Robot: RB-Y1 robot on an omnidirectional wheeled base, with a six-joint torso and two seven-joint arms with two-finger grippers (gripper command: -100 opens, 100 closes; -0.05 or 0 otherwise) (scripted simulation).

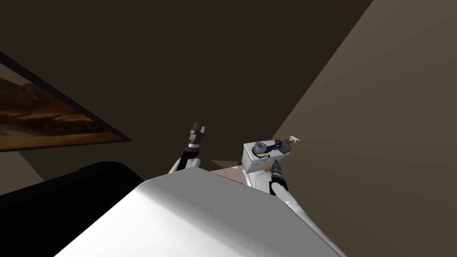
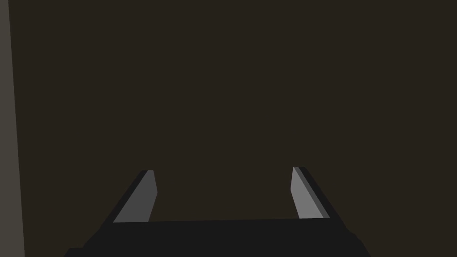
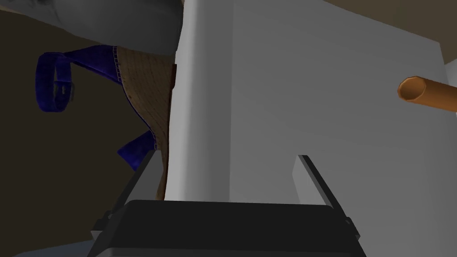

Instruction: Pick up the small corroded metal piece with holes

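A white toilet tank point(image 1: 251, 164) stands just ahead of my right arm. On its lid lie a grey, dark-mottled rounded piece point(image 1: 259, 147), a blue-strapped sandal point(image 1: 274, 146) and a small white thing point(image 1: 292, 140). I cannot make out holes in the grey piece. My right gripper point(image 1: 275, 164) is open, close against the tank's front wall point(image 3: 290, 89) below the lid. In the right wrist view the sandal's tan sole point(image 3: 147, 98) and blue buckle strap point(image 3: 53, 82) overhang the tank's edge beside one finger, with the grey piece point(image 3: 111, 22) above them. My left gripper point(image 1: 198, 127) is raised and open, holding nothing.
A copper-coloured hollow tube is low in front of the tank beside my right gripper. Brown walls close in behind and to the right of the tank. A framed picture point(image 1: 44, 116) hangs on the left wall, above a black area point(image 1: 67, 183).
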